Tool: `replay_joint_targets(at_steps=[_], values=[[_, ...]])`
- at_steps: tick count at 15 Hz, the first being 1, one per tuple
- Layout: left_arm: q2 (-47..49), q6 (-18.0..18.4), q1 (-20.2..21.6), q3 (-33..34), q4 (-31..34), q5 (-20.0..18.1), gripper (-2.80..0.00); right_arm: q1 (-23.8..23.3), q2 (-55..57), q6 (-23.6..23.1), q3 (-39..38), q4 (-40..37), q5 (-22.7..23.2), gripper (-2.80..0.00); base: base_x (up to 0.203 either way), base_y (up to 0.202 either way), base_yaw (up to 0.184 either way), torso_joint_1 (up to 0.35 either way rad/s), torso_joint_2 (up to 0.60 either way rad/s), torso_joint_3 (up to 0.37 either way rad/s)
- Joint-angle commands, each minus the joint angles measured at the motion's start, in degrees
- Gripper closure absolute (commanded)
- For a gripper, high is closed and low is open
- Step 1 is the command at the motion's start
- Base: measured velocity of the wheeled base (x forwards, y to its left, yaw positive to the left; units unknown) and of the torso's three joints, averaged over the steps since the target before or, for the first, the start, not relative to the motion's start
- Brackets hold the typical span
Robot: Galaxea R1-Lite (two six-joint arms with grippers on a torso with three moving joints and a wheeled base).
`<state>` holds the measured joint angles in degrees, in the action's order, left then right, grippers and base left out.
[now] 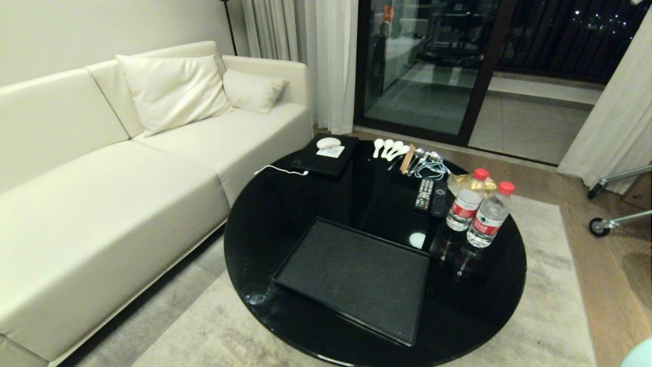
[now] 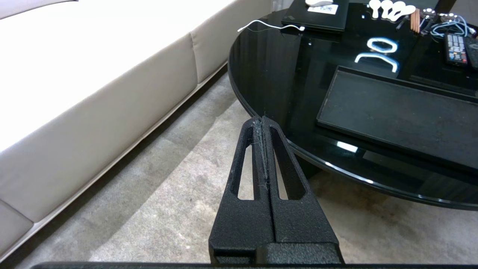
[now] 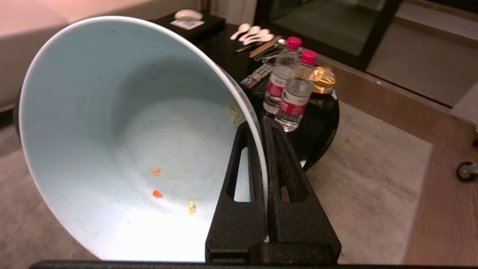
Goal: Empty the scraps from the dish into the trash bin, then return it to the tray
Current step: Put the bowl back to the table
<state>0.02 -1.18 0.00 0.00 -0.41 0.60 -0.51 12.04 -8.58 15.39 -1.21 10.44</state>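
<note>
My right gripper [image 3: 257, 125] is shut on the rim of the dish [image 3: 112, 112], a pale bluish-white bowl tipped so that its inside faces the camera. One finger is inside the wall and one outside. A few tiny orange and yellow scraps [image 3: 157, 193] cling to its bottom. In the head view only an edge of the dish [image 1: 639, 354] shows, at the lower right corner, off the table. The black tray [image 1: 351, 278] lies bare on the near part of the round table. The trash bin is out of view. My left gripper [image 2: 261, 119] is shut and holds nothing, over the carpet beside the table edge.
The round glossy black table [image 1: 285, 204] carries two water bottles [image 1: 481, 214], remotes [image 1: 425, 193], white spoons [image 1: 389, 149] and a black slab [image 1: 326, 155] with a white mouse. A cream sofa [image 1: 102, 178] runs along the left. A wheeled stand [image 1: 598, 224] is at the right.
</note>
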Motion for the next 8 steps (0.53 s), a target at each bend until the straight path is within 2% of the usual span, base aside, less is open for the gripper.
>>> replay_joint_targets(at_steps=[1, 5, 8], values=[[-0.02, -0.05, 0.0, 0.0, -0.02, 0.02, 0.0, -0.02, 14.5, -2.05, 5.22, 0.33, 2.06, 0.0, 0.0, 0.0, 0.0, 0.0, 0.0, 0.0], [-0.02, -0.05, 0.0, 0.0, -0.02, 0.02, 0.0, 1.52, 35.09, -5.51, 12.01, 3.78, 3.89, 0.0, 0.0, 0.0, 0.0, 0.0, 0.0, 0.0], [-0.02, -0.05, 0.0, 0.0, -0.02, 0.02, 0.0, 8.41, 48.59, -6.3, 16.49, 6.39, 4.19, 0.0, 0.0, 0.0, 0.0, 0.0, 0.0, 0.0]])
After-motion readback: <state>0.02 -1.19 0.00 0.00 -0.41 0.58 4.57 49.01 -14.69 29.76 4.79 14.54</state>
